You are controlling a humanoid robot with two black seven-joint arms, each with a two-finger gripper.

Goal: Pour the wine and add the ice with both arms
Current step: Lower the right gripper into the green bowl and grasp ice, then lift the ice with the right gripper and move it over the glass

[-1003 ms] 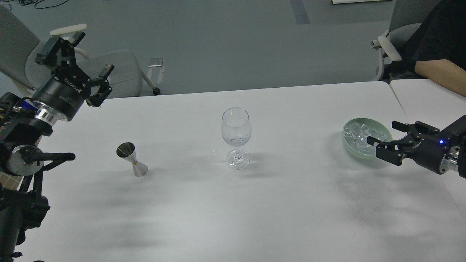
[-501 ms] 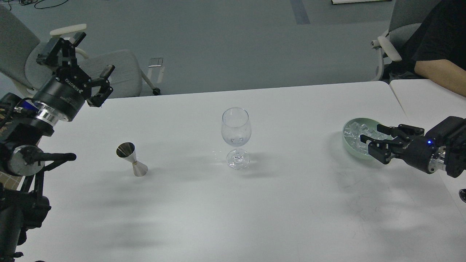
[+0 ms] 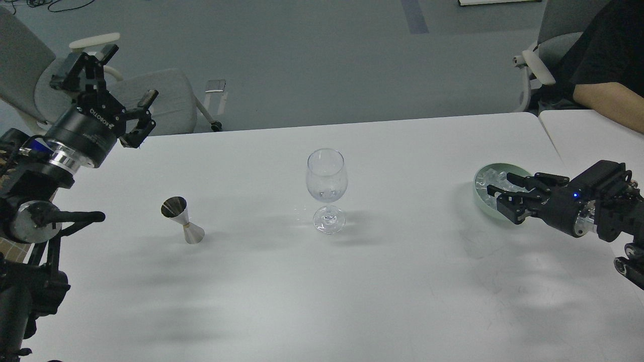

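A clear stemmed wine glass (image 3: 326, 188) stands upright at the table's middle. A steel jigger (image 3: 181, 220) stands to its left. A pale green bowl (image 3: 482, 197) at the right holds a heap of small clear ice cubes (image 3: 488, 182). My right gripper (image 3: 500, 188) is open, its fingers spread over the bowl and covering much of the ice. My left gripper (image 3: 123, 88) is open and empty, raised above the table's far left corner, well away from the jigger.
The white table (image 3: 322, 281) has a second table butting its right edge. A grey office chair (image 3: 151, 98) stands behind the left gripper. A seated person's arm (image 3: 611, 103) and another chair are at the far right.
My right gripper has moved left and down over the bowl, now covering more of the ice. The left arm has barely moved.
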